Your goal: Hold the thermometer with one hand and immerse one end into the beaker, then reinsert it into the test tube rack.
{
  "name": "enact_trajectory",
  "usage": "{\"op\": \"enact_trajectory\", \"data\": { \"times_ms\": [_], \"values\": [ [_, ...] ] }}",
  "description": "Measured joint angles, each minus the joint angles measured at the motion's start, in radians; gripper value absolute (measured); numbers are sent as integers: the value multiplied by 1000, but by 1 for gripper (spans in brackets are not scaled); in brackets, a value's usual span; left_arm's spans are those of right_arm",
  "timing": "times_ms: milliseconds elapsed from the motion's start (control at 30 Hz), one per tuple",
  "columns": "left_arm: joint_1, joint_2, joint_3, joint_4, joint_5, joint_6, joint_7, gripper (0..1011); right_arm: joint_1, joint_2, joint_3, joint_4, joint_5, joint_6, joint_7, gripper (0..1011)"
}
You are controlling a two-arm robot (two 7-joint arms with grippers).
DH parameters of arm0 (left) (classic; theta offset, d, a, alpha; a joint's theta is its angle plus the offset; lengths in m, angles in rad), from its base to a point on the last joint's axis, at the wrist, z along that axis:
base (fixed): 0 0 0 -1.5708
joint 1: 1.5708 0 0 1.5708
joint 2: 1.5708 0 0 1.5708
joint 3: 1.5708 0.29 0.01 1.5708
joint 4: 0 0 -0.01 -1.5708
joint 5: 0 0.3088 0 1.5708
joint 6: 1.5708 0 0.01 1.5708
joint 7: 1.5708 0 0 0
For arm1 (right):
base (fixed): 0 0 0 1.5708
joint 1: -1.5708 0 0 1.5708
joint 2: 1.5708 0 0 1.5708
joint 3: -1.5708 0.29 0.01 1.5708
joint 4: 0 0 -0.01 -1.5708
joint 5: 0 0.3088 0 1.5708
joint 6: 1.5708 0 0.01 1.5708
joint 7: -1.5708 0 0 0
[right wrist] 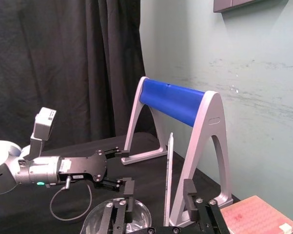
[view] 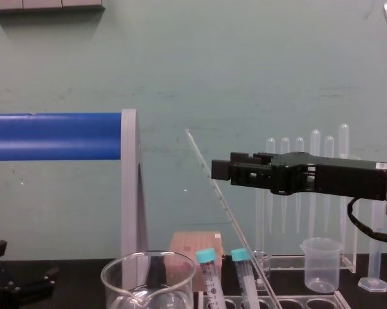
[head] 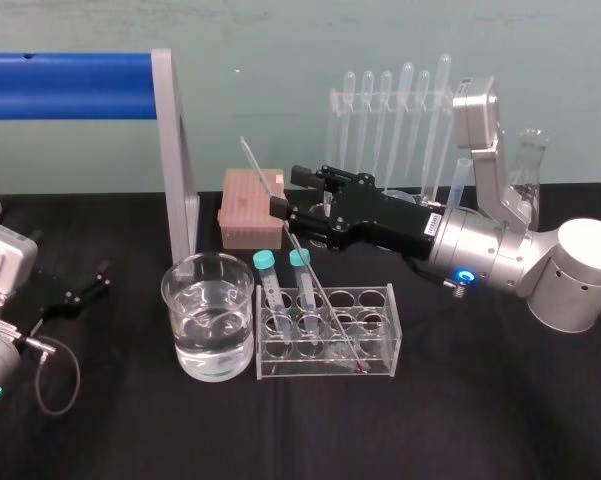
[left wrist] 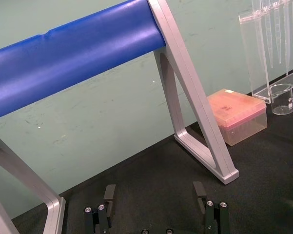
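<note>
The thermometer (head: 298, 255) leans with its lower end in the test tube rack (head: 380, 330), beside two teal-capped tubes (head: 270, 285). Its upper part rises toward the back left. My right gripper (head: 287, 192), the hand, reaches in from the right at the rod's upper half and is open. In the right wrist view its fingers (right wrist: 187, 191) stand apart on either side of the thermometer (right wrist: 168, 165) without touching it. The beaker (head: 208, 315), part full of water, stands just left of the rack. My left gripper (left wrist: 154, 190) is parked open at the table's left (head: 80, 290).
A frame with a blue bar (head: 70, 85) and silver legs (head: 180, 170) stands behind the beaker. A pink tip box (head: 250, 205), a pipette stand (head: 395, 110), a small plastic beaker (view: 320, 264) and a flask (head: 528, 165) line the back. Black cloth covers the table.
</note>
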Motion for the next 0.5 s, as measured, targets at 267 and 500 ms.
{"op": "enact_trajectory", "data": {
  "times_ms": [267,500],
  "values": [
    [0,0,0,0,0,0,0,1008,-28,0,52,-22,38,3,-53,861],
    [0,0,0,0,0,0,0,1008,-134,10,185,-79,28,-2,-332,1004]
  ]
}}
